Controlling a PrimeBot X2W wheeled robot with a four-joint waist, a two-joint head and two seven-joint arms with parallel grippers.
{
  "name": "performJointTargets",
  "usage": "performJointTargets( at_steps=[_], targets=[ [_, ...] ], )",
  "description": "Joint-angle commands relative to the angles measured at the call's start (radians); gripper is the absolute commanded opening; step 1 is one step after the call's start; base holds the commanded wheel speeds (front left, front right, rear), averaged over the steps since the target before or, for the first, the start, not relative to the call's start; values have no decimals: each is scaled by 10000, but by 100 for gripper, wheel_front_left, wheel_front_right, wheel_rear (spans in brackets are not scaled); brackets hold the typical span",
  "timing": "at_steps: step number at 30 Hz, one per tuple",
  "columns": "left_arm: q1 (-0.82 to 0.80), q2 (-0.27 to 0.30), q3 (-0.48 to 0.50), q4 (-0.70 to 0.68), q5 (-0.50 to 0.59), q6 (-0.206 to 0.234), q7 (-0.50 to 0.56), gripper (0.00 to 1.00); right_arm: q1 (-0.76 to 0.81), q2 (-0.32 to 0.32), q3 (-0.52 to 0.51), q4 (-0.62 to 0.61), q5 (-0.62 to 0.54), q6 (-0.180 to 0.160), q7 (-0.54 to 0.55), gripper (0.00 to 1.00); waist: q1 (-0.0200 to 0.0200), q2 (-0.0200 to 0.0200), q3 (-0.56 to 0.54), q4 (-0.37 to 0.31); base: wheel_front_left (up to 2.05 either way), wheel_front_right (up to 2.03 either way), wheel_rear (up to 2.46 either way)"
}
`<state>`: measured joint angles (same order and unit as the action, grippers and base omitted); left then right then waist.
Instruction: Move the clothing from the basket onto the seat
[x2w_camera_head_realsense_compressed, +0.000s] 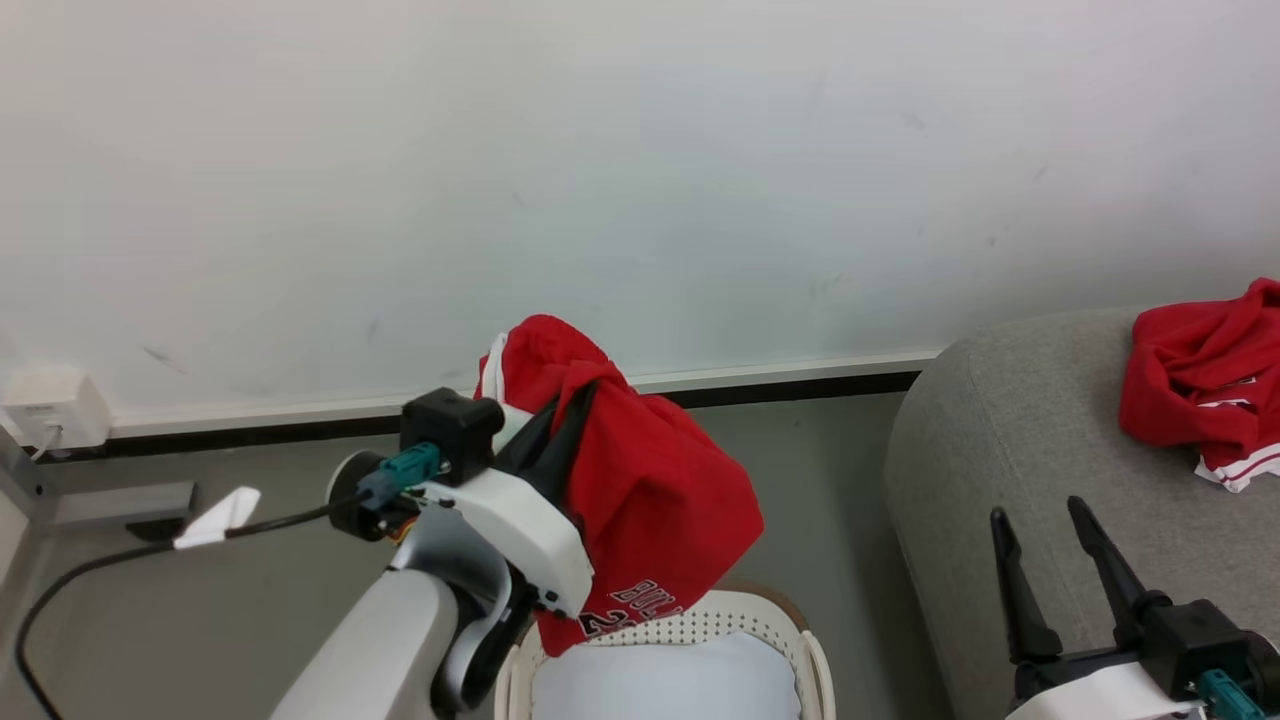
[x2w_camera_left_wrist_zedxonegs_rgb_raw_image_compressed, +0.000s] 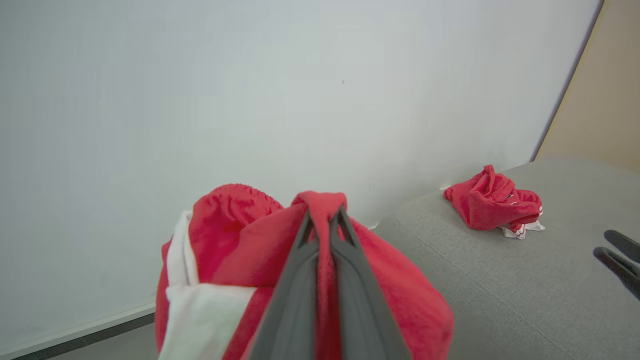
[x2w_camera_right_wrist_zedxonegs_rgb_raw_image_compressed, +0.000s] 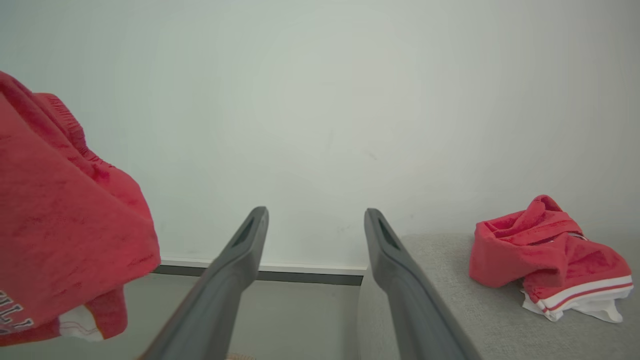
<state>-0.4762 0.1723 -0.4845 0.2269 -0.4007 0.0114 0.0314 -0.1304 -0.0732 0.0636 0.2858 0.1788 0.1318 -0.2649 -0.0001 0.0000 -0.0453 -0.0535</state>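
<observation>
Left gripper (x2w_camera_left_wrist_zedxonegs_rgb_raw_image_compressed: 325, 216) clamped on a red garment (x2w_camera_head_realsense_compressed: 660, 490) held above the basket (x2w_camera_head_realsense_compressed: 812, 650); right gripper (x2w_camera_head_realsense_compressed: 1036, 510) empty, fingers apart.
The left fingers pinched a fold of the fabric between them, and the rest hung in a bunch with white trim and white lettering showing at its lower edge. That edge hung just above the basket's far rim; contact could not be judged. A pale lining cloth (x2w_camera_head_realsense_compressed: 665, 680) lay inside the basket. A second red garment (x2w_camera_head_realsense_compressed: 1195, 385) with white striped trim lay crumpled on the grey seat (x2w_camera_head_realsense_compressed: 1000, 440), near the wall. The right gripper hovered over the seat's near part, well apart from that garment.
</observation>
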Motion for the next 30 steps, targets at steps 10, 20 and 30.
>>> performJointTargets(
  at_steps=[10, 20, 30],
  targets=[
    [739, 363, -55, -1807, -147, 432, 794, 0, -375, -356, 2409, -467, 33, -22, 9, 100, 1, 0, -153, 11, 0, 0, 0],
    [711, 124, -510, -1967, -111, 354, 923, 0, -1634, -215, 5411, 219, 598, -22, 10, 100, 1, 0, -115, 106, 0, 0, 0],
    [475, -188, -916, -1923, -219, 222, 977, 0, -3250, 217, 5683, 2279, 451, -22, 10, 11, 1, 0, -24, 218, 0, 0, 0]
  ],
)
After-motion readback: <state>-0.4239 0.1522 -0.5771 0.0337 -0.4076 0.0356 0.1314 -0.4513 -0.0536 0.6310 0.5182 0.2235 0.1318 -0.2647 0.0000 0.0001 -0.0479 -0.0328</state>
